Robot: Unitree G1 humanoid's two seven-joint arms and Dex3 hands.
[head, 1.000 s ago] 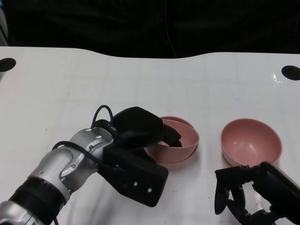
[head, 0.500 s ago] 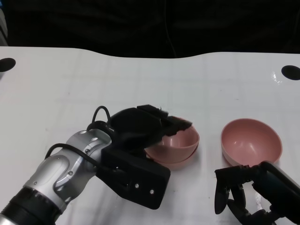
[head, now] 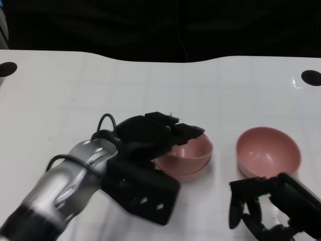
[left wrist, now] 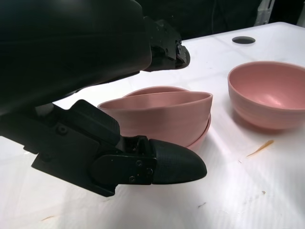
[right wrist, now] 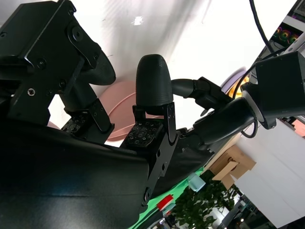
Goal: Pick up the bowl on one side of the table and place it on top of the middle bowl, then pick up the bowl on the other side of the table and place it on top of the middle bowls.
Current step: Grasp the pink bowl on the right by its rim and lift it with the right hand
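bowl [head: 186,149] nested in middle bowl [head: 193,172]; side bowl [head: 268,150] apart.

Looks like a lab test bench: I'm at a white table [head: 150,85] with black grommet holes [head: 311,77] at its far corners, dark backdrop behind, loose cable [right wrist: 267,28], cardboard box [right wrist: 228,164] off to the side.

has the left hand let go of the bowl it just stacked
Yes. A second ago the left hand had fingers inside the stacked bowls; now they are lifted above the rim.
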